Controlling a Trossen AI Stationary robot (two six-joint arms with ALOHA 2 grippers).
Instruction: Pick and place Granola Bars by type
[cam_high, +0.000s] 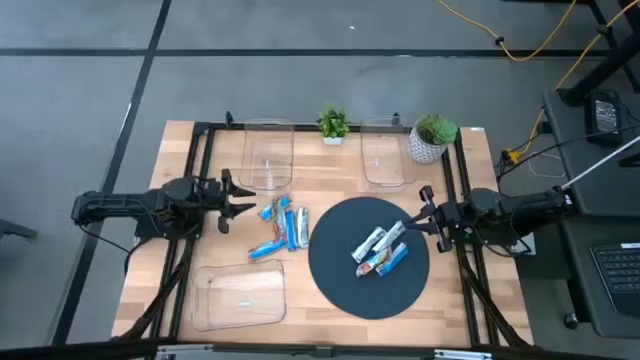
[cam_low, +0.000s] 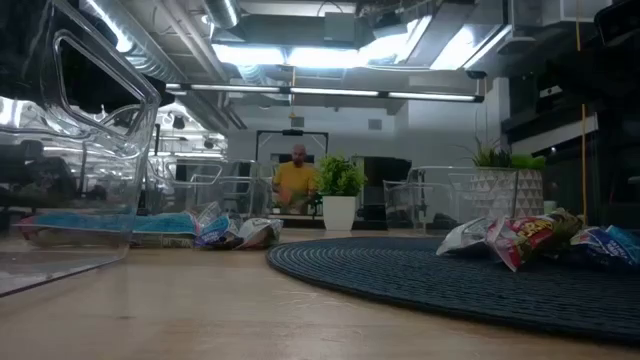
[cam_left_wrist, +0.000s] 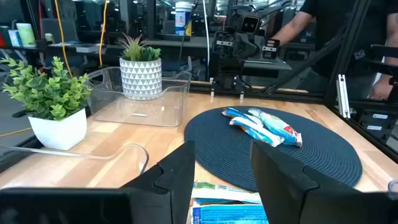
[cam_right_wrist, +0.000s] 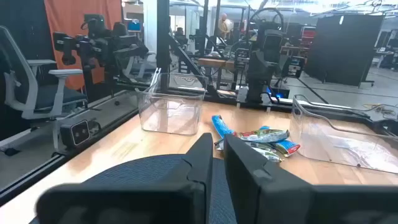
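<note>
Left gripper (cam_high: 243, 201): left of centre in the high view, fingers parted, empty, beside the loose blue and silver foil-wrapped granola bars (cam_high: 284, 226).
Right gripper (cam_high: 421, 212): fingers nearly together, empty, at the right edge of the round dark woven mat (cam_high: 335, 265).
Mat pile (cam_high: 382, 250): mixed bars overlapping.
Risk: closing on overlapped wrappers may lift two types together.

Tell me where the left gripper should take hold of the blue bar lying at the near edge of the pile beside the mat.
Take the blue bar across its narrow middle, coming straight down. It lies flat, with bare wood on both long sides, one end touching the pile. The left gripper, fingers apart, is beside it and would probably need to turn to span it.
</note>
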